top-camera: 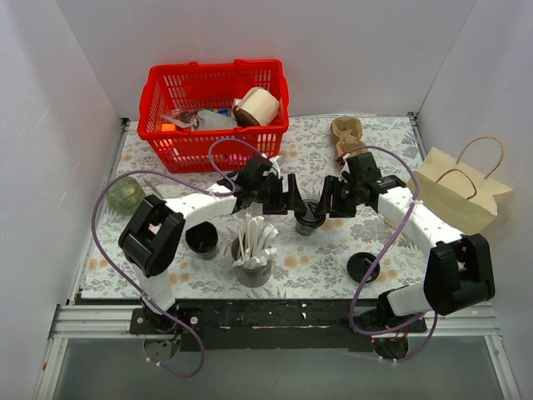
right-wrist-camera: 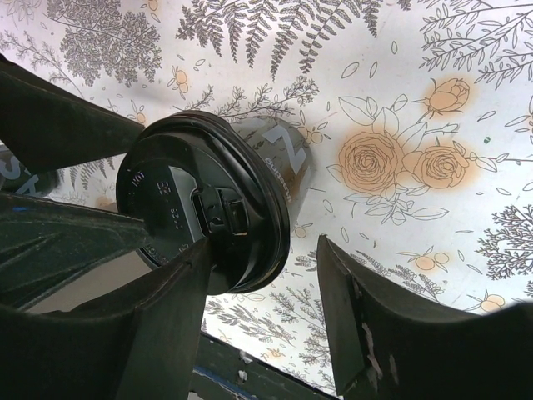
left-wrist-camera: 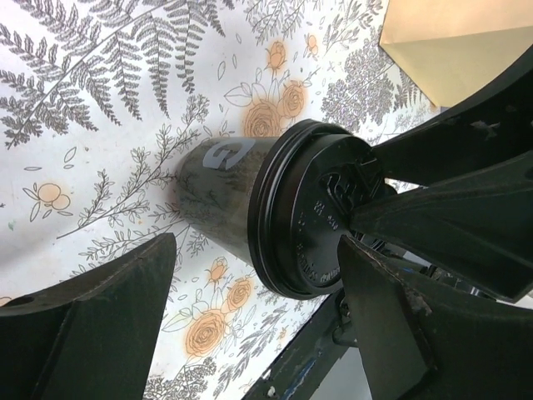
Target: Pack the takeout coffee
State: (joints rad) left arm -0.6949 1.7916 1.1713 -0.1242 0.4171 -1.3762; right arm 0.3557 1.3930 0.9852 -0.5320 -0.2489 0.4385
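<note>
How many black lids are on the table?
2: one capping the takeout coffee at centre, one loose lid lying front right. The red basket may hide more.

Red basket [top-camera: 187, 148], paper bag [top-camera: 462, 187], green ball [top-camera: 123, 195], loose black lid [top-camera: 363, 267]

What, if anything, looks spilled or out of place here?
Nothing looks spilled: the takeout coffee stands upright with its lid on. The paper bag on the right stands upright and open. A loose black lid lies apart from the open black cup.
</note>
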